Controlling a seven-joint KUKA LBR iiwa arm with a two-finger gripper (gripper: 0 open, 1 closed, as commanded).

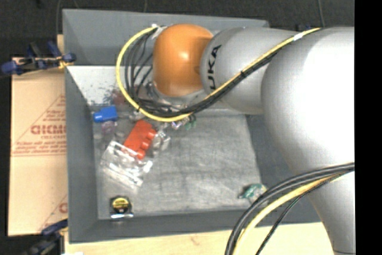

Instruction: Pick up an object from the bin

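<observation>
here, with the orange wrist cover over the bin's upper left, just beside the red block lying on a clear plastic pack, best descend centred on that block alone; whether the claw is apart or together i cannot tell.

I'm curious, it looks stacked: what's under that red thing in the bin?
The red block rests on a crumpled clear plastic pack, which sticks out to its lower left. Anything directly beneath the block is covered.
</observation>
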